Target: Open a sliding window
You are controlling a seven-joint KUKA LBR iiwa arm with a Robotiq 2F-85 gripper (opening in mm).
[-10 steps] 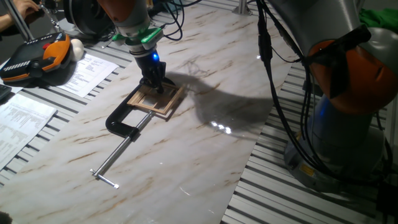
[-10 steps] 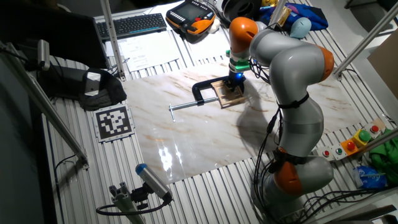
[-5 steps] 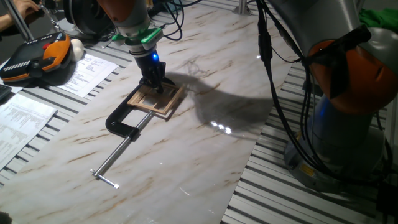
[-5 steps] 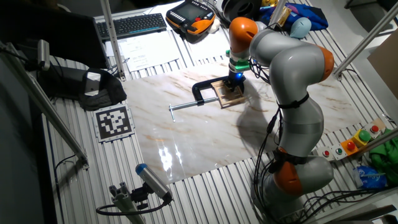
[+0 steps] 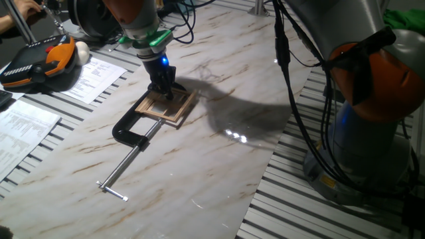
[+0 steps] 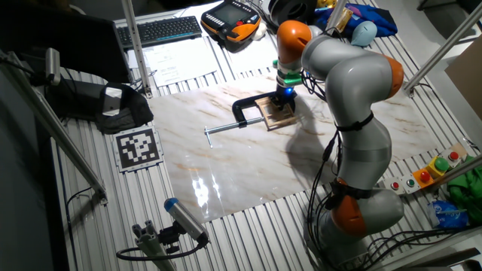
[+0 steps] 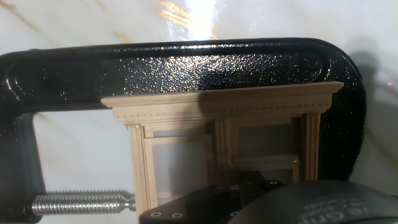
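The sliding window (image 5: 167, 106) lies flat on the marble-patterned table (image 5: 219, 153), a light-tan wooden frame caught in the mouth of a black C-clamp (image 5: 133, 130). In the hand view its moulded top cornice (image 7: 224, 102) runs side to side just under the clamp's black bar (image 7: 180, 65), and its fluted side posts and panes run down from there toward the camera, so the top of the frame points away from the hand and into the clamp's back. In one fixed view the clamp's steel screw rod (image 5: 126, 164) stretches away from the frame toward the lower left, ending in a small cross handle; the threaded end of that rod (image 7: 81, 203) meets the frame's left post in the hand view. The gripper (image 5: 163, 88) stands nearly upright over the frame, its dark tip down on the wood near the middle of the panes (a blue light glows just above it). The fingers are fully shut; from the fixed cameras they merge into one dark mass, and the hand view shows only the black housing at its lower edge. The other fixed view shows the window (image 6: 276, 113) at the far side of the table, below the grey arm's orange joint.
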